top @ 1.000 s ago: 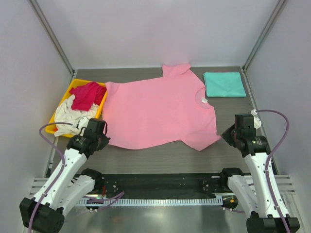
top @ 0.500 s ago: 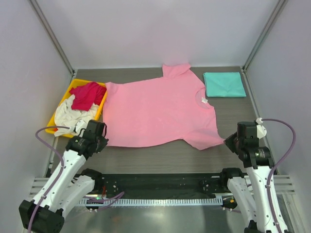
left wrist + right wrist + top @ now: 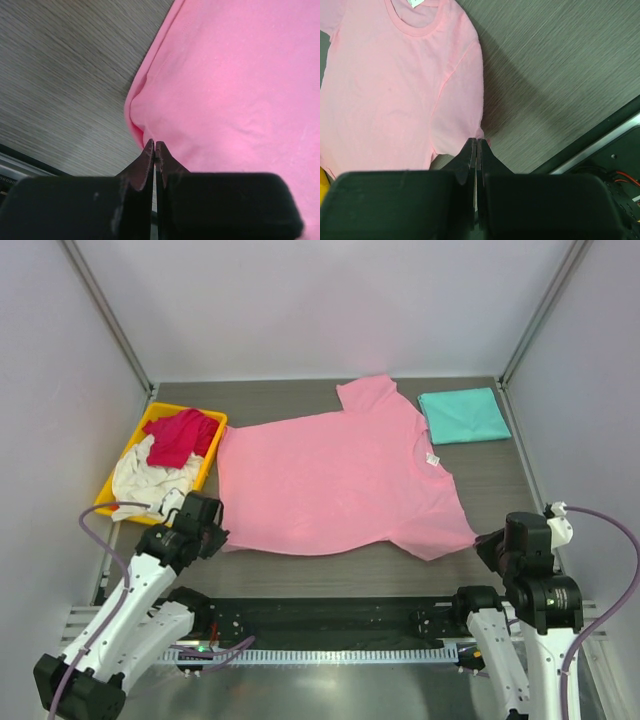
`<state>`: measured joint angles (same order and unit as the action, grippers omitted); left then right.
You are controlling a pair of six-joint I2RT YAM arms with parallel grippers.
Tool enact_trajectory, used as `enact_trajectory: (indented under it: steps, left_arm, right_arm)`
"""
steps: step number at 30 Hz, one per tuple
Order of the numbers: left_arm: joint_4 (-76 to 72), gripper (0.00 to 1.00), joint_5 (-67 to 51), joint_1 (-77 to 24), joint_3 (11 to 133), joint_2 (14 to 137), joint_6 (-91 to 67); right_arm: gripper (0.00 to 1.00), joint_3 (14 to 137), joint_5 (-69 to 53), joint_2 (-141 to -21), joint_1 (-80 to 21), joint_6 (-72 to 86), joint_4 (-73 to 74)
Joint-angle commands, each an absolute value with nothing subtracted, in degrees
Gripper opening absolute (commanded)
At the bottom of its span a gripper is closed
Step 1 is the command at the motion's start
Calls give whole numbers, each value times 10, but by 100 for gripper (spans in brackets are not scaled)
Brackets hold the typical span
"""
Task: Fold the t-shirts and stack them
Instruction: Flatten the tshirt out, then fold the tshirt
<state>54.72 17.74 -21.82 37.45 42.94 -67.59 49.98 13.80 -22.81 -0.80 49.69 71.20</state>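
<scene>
Left gripper (image 3: 208, 533) and right gripper (image 3: 489, 546), both clamped on the pink t-shirt (image 3: 335, 480), are dragging it nearer, flattening it for folding.

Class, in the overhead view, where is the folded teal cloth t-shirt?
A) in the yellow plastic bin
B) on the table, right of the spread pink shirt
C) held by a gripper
B: the folded teal cloth t-shirt lies flat on the grey table, right of the spread light pink cloth t-shirt.

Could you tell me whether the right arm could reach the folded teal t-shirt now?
Probably not yet: the right gripper is shut on the pink t-shirt; otherwise bare table leads to the teal t-shirt.
</scene>
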Motion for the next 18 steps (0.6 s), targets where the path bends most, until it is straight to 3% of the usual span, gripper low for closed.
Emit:
enact_trajectory:
  steps: [1,18]
  left_arm:
    - [539,0,188,-224,372,427,-688]
    - [443,0,312,-223,416,584,-672]
  right_arm:
    - [1,485,132,-223,-7,506,689]
    - [1,483,98,-477,-7,368,396]
